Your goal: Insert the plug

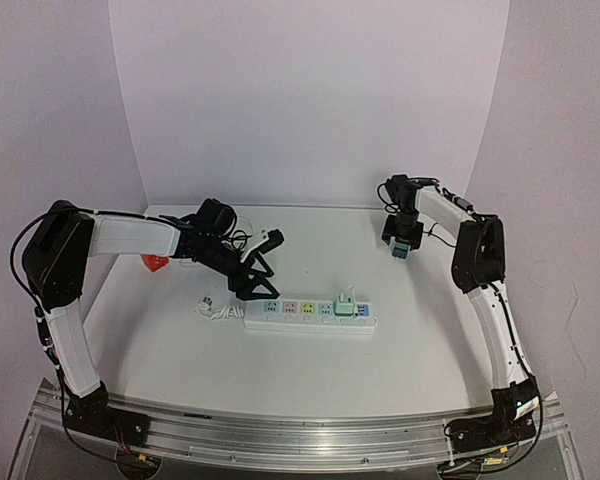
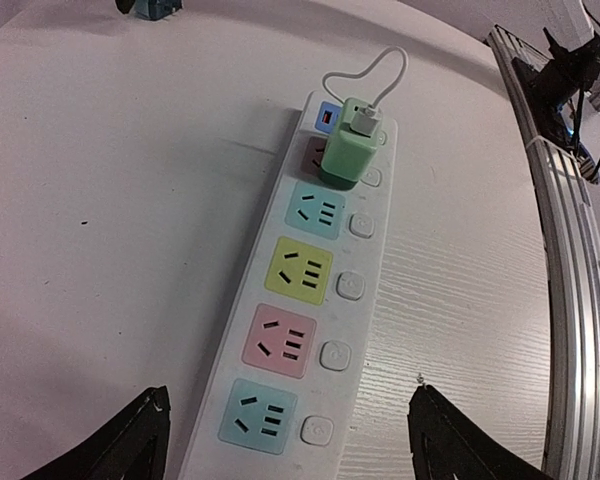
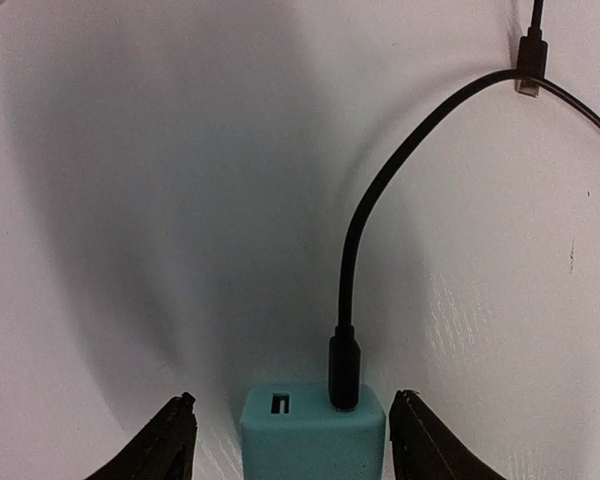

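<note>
- Nearest, mid-table: the power strip [image 1: 310,316] lies flat, with a green adapter [image 1: 345,303] seated near its three o'clock end.
- At the strip's nine o'clock end, the left gripper [image 1: 255,285] hovers with its fingers [image 2: 130,445] spread wide, holding nothing and touching nothing.
- Farther back at one o'clock, the right gripper [image 1: 402,250] has the teal charger [image 3: 314,435] between its fingers. A black cable [image 3: 365,220] runs off towards three. A gap shows on one side, so I can't tell whether it's pinched.

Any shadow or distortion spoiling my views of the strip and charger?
Left wrist: wide-angle bending, power strip sharp, evenly lit. Right wrist: broad soft shadow on the table beyond the teal charger, black cable crisp. Top external: even light, no glare.
</note>
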### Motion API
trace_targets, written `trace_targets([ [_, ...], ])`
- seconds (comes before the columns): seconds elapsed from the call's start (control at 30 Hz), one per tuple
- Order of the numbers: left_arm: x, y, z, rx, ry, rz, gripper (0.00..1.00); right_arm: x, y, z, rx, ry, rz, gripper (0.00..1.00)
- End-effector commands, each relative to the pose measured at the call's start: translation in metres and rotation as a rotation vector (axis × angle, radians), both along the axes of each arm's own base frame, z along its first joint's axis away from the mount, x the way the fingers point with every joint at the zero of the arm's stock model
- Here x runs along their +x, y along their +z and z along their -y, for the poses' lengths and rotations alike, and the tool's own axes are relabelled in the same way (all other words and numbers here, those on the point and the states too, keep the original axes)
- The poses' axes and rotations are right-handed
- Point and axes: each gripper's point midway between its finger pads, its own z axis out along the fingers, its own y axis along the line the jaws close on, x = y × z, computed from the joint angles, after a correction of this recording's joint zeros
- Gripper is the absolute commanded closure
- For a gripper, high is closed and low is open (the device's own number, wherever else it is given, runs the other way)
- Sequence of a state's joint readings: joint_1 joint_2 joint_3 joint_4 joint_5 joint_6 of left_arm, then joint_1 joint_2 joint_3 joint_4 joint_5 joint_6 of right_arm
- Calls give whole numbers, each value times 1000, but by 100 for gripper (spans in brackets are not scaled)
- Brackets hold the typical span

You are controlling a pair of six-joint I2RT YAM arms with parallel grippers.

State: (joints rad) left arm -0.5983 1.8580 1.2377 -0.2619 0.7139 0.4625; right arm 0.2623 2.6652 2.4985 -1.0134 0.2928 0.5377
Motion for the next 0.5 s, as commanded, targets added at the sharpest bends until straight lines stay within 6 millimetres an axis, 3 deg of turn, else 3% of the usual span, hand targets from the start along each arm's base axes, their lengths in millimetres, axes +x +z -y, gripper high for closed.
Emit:
trace_targets([
  [0.0,3,22,4,-54,-1,30,18,11,-1,4,3,-37,44,40],
  [0.13,5,23,3,-53,2,43,18,-1,-11,6,3,-49,3,49],
  [0.37,8,24,3,-57,2,59,18,-4,-10,9,-12,-42,-4,61],
  [0.47,8,26,3,-59,4,61,18,-3,-2,9,-16,-40,10,86],
])
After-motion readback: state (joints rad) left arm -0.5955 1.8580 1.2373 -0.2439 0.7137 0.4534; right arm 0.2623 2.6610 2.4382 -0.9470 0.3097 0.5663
